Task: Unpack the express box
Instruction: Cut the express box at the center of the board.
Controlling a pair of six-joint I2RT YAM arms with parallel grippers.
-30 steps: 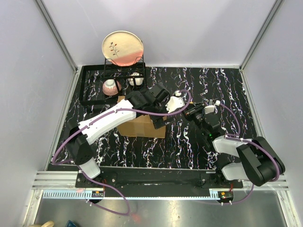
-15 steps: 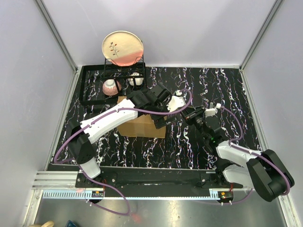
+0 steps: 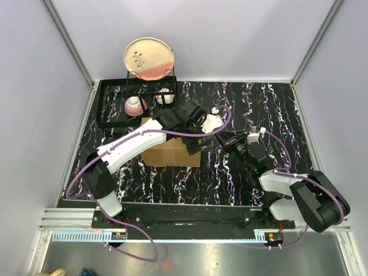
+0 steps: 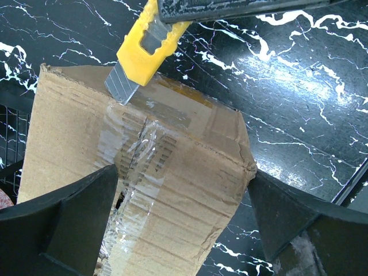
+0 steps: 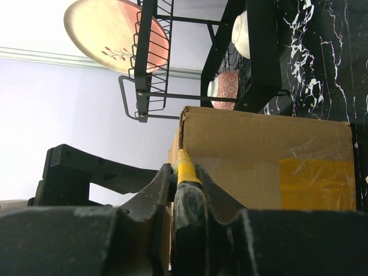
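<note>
The express box [image 3: 164, 155] is a brown cardboard carton lying on the black marbled table, with clear tape along its top seam [image 4: 135, 167]. My left gripper [image 4: 183, 172] is open wide and straddles the box's right end. One finger [image 4: 63, 224] is over the top and the other finger [image 4: 299, 224] is just off the corner. My right gripper [image 5: 185, 172] is shut on a yellow utility knife [image 4: 146, 40]. Its blade [image 4: 122, 86] touches the tape at the box's right top edge. In the top view the right gripper [image 3: 228, 140] is just right of the box.
A black dish rack [image 3: 123, 103] stands right behind the box, holding a plate [image 3: 149, 57], a pink bowl [image 3: 134, 106] and a white cup [image 3: 165, 96]. Yellow tape [image 5: 316, 184] marks the box's side. Grey walls enclose the table.
The right gripper has barely moved and still holds the knife at the box. The left arm has shifted only slightly and stays over the box.
</note>
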